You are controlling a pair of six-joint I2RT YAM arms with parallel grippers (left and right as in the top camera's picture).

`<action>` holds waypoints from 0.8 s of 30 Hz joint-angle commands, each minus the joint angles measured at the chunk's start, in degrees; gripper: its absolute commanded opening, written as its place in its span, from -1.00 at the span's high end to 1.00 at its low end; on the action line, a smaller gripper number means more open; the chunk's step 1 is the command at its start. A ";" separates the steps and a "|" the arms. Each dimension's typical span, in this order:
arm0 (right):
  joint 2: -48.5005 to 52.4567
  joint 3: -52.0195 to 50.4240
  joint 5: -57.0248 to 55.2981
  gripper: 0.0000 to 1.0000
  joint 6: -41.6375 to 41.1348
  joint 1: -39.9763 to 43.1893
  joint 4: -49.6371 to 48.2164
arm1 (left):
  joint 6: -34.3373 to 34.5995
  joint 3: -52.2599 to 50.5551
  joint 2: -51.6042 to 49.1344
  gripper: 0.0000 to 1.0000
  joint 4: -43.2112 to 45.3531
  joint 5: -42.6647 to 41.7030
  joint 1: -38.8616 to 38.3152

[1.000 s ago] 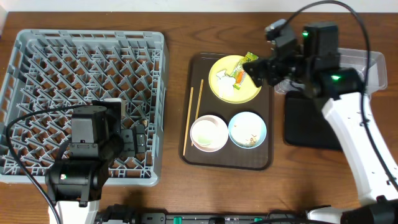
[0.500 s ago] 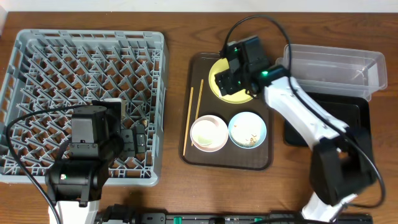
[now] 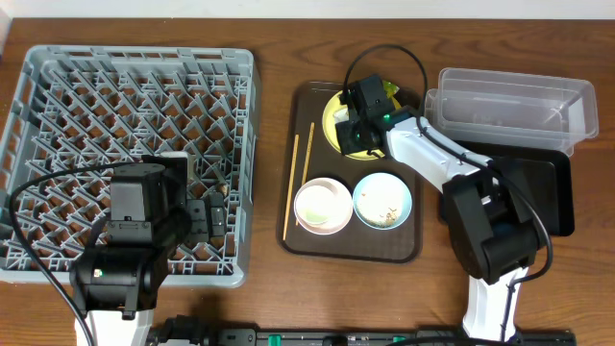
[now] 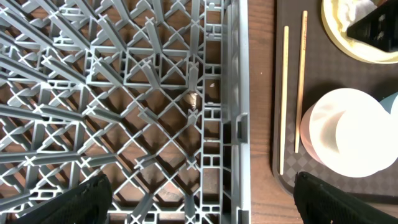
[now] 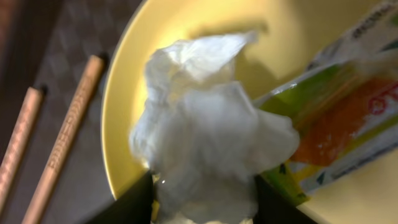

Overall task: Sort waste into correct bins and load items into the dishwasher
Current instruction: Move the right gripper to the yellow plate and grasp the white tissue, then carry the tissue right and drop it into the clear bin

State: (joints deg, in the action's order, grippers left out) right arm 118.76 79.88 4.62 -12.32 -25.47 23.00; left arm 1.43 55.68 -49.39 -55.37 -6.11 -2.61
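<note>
My right gripper (image 3: 359,117) (image 5: 205,208) is low over the pale-yellow plate (image 3: 332,120) (image 5: 280,25), closing on a crumpled white tissue (image 5: 205,137) that fills the gap between its fingers. Just right of the tissue on the plate lies the green, yellow and orange snack wrapper (image 5: 336,124) (image 3: 387,89). Two chopsticks (image 3: 296,183) (image 4: 285,99) lie along the left of the brown serving tray (image 3: 351,255). In front of the plate sit the pinkish-white bowl (image 3: 323,207) and the light-blue bowl (image 3: 382,200), which has crumbs in it. My left gripper (image 3: 209,217) (image 4: 205,198) hangs open over the grey dish rack (image 3: 125,96) (image 4: 124,93).
A clear plastic tub (image 3: 514,106) stands at the back right, and the shallow black tray (image 3: 553,197) lies just in front of it. The right arm's white link crosses above the serving tray's right side. The dish rack fills the left half of the table.
The right arm swung left from beside the clear tub to the plate, dropped down, and its jaws began closing around the white tissue. The left arm has not moved.
</note>
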 commanded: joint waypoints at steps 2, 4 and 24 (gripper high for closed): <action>-0.22 0.98 -0.33 0.72 -1.01 -0.76 -0.76 | 0.13 1.29 0.02 -0.90 -0.09 -0.76 0.28; -0.85 1.03 -0.31 0.90 -0.98 -0.52 -0.66 | 0.13 1.29 0.02 -0.90 -0.09 -0.76 0.28; -29.27 1.01 -13.90 0.98 -3.89 20.28 16.17 | 0.13 1.29 0.02 -0.90 -0.07 -0.76 0.28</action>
State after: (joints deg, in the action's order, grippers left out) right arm 88.86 80.95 -5.41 -13.61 -8.99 37.43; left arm 1.45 55.68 -49.39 -55.44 -6.13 -2.61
